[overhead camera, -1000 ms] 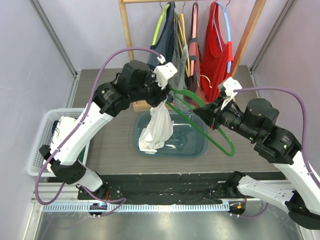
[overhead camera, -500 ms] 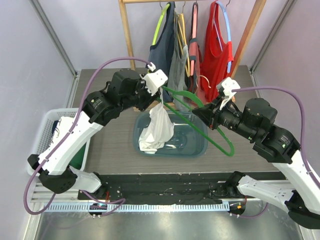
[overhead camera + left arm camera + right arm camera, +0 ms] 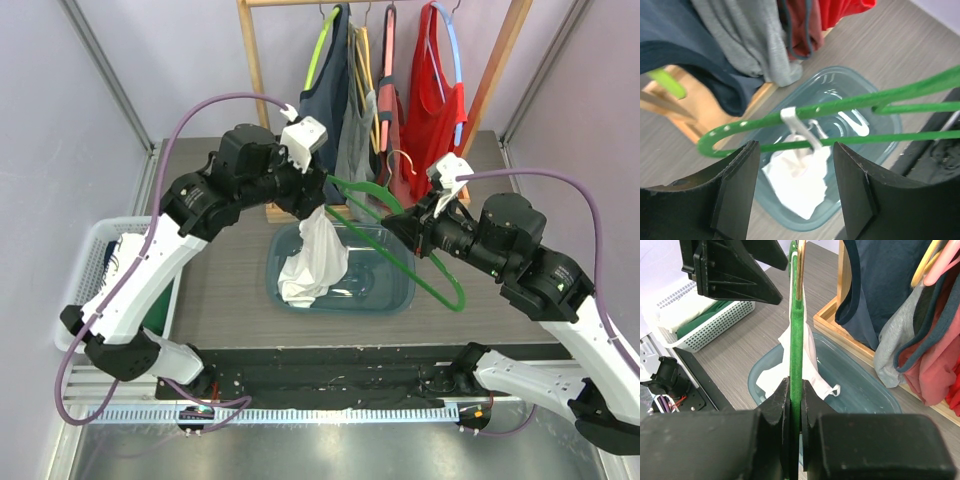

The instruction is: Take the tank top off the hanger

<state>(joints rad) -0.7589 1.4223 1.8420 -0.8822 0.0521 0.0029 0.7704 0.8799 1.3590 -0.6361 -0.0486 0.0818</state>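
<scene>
Above the table [image 3: 220, 290], top view: the white tank top [image 3: 318, 255] hangs crumpled from the green hanger [image 3: 432, 288], its lower end inside the blue-tinted clear bin [image 3: 395, 295]. Left wrist view: one strap loops over the hanger's upper bar; my left fingers [image 3: 737, 192] stand spread, holding nothing. Right wrist view: my right fingers [image 3: 774, 410] are clamped on the hanger, seen edge-on.

Pale lilac walls [image 3: 180, 60] enclose the grey wood-grain tabletop [image 3: 225, 290]; a light wooden clothes rack [image 3: 254, 70] stands at its far edge.
</scene>
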